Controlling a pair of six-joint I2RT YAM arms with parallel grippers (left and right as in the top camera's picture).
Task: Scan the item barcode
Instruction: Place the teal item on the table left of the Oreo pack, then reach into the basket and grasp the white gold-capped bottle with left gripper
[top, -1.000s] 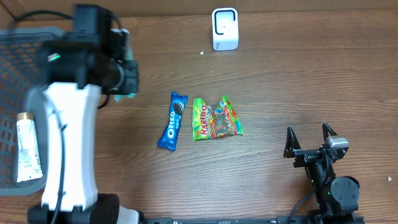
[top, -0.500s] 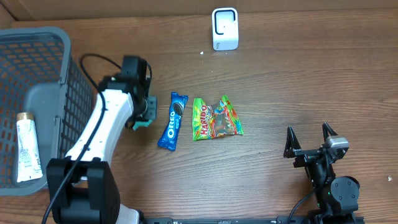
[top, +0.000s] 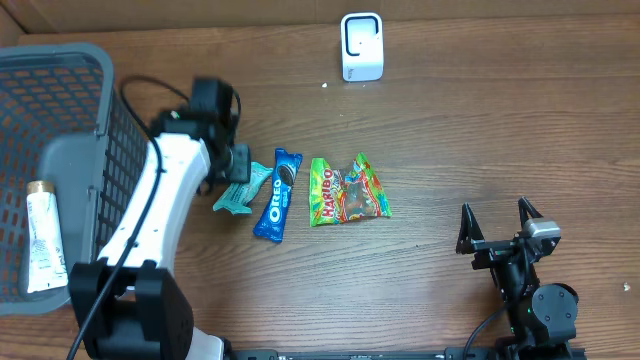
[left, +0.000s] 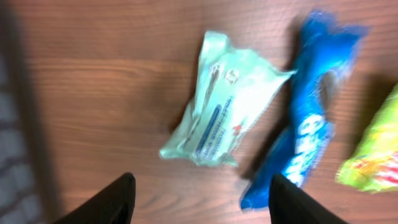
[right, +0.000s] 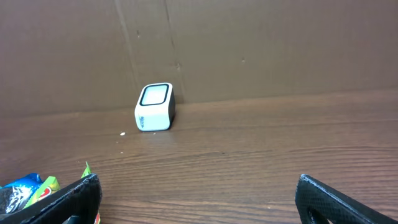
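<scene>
A mint-green packet (top: 240, 190) (left: 227, 109) lies flat on the wooden table, just left of a blue Oreo pack (top: 279, 194) (left: 311, 118). My left gripper (top: 236, 168) (left: 202, 186) hovers over the packet's near end, open, with only bare wood between its fingers. A green Haribo bag (top: 345, 192) (left: 373, 155) lies right of the Oreo pack. The white barcode scanner (top: 361, 46) (right: 154, 107) stands at the far edge. My right gripper (top: 497, 215) (right: 199, 193) rests open near the front right, holding nothing.
A grey wire basket (top: 60, 55) fills the left side of the table, with a white tube (top: 40, 235) lying inside it. A brown cardboard wall (right: 249, 43) rises behind the scanner.
My left arm came almost straight down above the table. Its jaws opened, and the mint-green packet now lies beside the Oreo pack. The right arm stayed still.
</scene>
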